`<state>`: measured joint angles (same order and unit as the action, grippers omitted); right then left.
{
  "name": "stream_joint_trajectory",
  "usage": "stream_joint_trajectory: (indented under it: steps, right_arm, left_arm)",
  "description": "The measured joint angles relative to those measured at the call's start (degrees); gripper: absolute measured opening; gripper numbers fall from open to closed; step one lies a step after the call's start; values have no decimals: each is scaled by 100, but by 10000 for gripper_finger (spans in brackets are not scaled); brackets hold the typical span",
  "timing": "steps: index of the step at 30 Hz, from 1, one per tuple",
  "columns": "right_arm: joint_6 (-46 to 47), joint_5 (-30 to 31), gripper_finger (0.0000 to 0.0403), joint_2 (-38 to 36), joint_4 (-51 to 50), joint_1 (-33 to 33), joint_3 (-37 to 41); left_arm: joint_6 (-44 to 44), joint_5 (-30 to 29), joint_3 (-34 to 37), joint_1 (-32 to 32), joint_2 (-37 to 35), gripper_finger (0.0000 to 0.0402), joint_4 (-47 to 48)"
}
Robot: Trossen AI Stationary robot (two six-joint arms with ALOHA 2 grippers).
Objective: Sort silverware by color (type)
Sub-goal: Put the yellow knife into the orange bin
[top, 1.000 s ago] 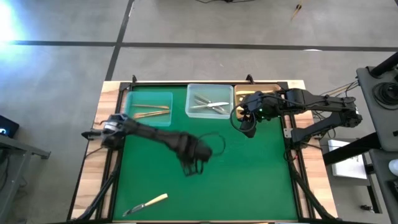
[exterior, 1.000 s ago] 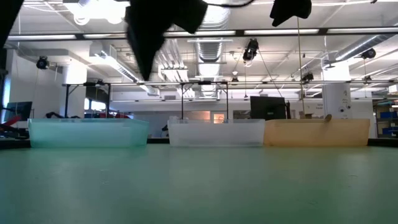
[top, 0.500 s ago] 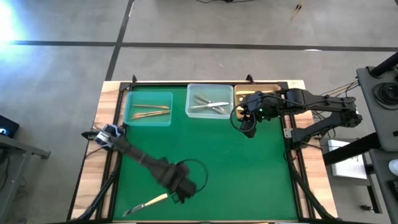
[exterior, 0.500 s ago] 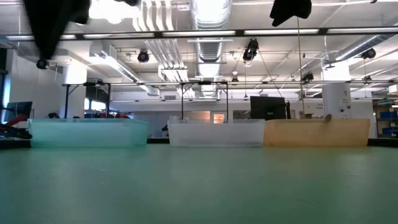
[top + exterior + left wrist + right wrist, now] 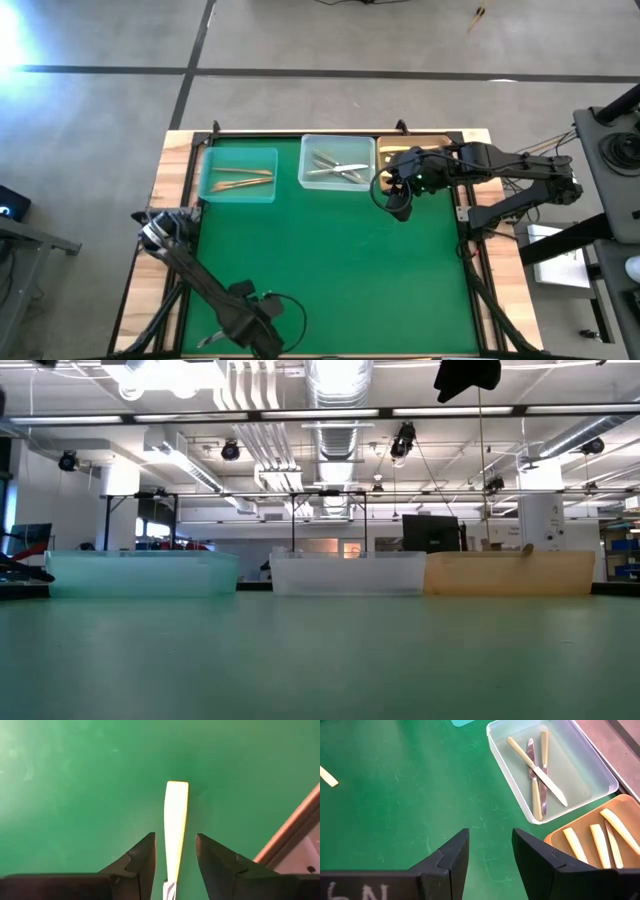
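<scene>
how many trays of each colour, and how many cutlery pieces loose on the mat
teal tray: 1
clear tray: 1
orange tray: 1
loose cutlery piece on the green mat: 1
total: 4

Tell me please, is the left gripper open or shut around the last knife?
Open: the left gripper's fingers straddle the knife with gaps either side.
</scene>
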<state>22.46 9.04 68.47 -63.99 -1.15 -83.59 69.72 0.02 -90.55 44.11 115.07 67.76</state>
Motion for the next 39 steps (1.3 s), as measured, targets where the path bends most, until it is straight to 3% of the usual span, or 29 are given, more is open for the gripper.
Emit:
stream_joint_trajectory:
  steps: [9,21,26,28,34,39]
  right_arm:
    - [0,2,141,0,0,0,0]
    - [0,1,141,0,-1,0,0]
    - [0,1,141,0,0,-2,0]
    - [0,0,141,0,0,0,0]
    - [0,0,141,0,0,-2,0]
    - [0,0,141,0,2,-2,0]
  left_arm:
    - [6,38,818,11,2,122,-1251]
    - [-6,-99,1441,3,-42,121,-1829]
    - [402,-32,1681,-16,-44,88,-2000]
    - [465,80,1693,-38,-46,60,-2002]
    - [370,-100,1587,-84,-17,59,-1957]
    - [-296,-571,1281,-303,-24,59,-1975]
